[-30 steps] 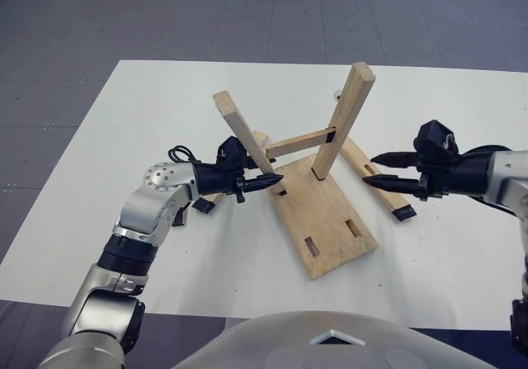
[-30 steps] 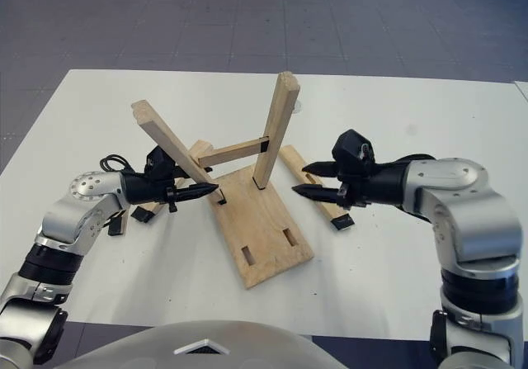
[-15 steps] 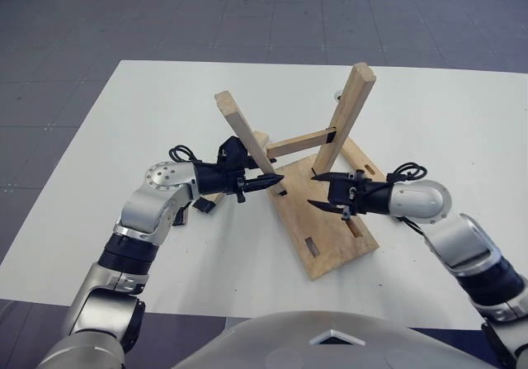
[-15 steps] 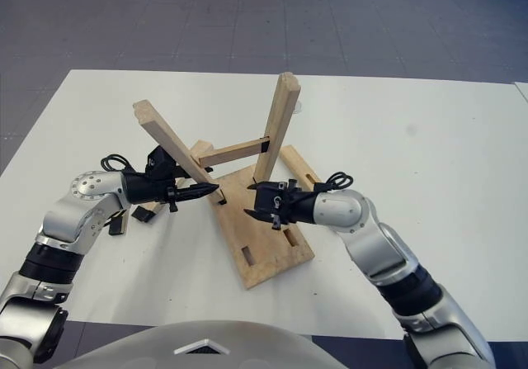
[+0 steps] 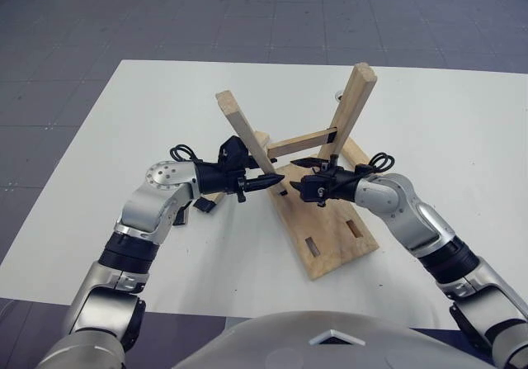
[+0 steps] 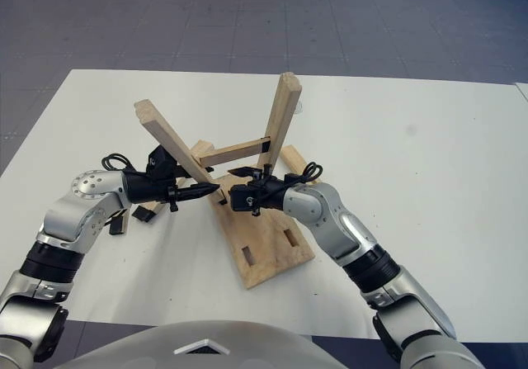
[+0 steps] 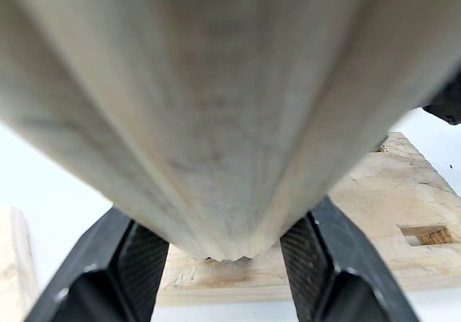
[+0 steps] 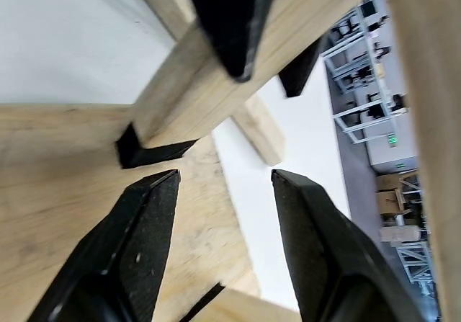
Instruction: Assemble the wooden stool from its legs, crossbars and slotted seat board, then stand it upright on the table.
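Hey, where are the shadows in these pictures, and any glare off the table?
Left eye view: soft even light, no glare on the white table, faint shadows beside the seat board. Left wrist view: the tilted leg is shaded on its near face against the bright table. Right wrist view: dark shadow in the slot where a leg enters the board.

Pale, grainy wood seat board (image 5: 330, 229) and legs (image 5: 351, 105), plain white table (image 5: 124, 113), grey tiled floor (image 5: 165, 14).
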`<state>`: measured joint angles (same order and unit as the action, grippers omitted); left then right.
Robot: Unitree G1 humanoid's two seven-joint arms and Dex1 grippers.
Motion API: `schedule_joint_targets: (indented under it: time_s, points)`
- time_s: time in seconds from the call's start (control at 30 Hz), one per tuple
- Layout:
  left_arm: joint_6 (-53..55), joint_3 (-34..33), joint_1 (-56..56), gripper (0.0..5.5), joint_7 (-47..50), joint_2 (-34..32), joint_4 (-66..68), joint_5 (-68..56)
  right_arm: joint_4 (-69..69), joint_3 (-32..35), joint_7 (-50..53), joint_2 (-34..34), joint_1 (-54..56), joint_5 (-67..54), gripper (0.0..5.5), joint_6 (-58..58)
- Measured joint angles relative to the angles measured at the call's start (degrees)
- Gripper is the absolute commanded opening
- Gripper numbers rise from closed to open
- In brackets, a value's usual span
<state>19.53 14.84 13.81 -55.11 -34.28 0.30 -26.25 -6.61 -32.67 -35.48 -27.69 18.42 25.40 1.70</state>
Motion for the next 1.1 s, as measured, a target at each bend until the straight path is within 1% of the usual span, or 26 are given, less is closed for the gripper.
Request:
schedule_joint_targets:
  time_s: [0.13,0.33,0.5,0.73,0.83,1.1]
  points:
    - [0.0,0.0,-0.1,2.05,0.1,0.0,-0.2,0.0,-3.6,0.0,2.4,0.9,-1.7,4.7,2.34,-0.5]
    - [0.0,0.0,-0.1,2.05,0.1,0.0,-0.2,0.0,-6.0,-0.7,1.9,2.2,-6.3,5.7,2.34,-2.1]
    - [0.0,0.0,-0.1,2.05,0.1,0.0,-0.2,0.0,-5.3,-0.6,2.4,3.4,-6.4,6.5,2.34,-3.2]
    - [0.0,0.0,-0.1,2.05,0.1,0.0,-0.2,0.0,-3.9,-0.7,6.6,6.2,-5.8,10.5,2.34,-2.7]
    - [0.0,0.0,-0.1,2.05,0.1,0.0,-0.2,0.0,-3.3,-0.6,8.0,6.6,-4.3,12.5,2.34,-1.9]
    - [0.0,0.0,-0.1,2.05,0.1,0.0,-0.2,0.0,-3.2,-0.7,10.9,7.2,-5.7,14.3,2.34,-0.6]
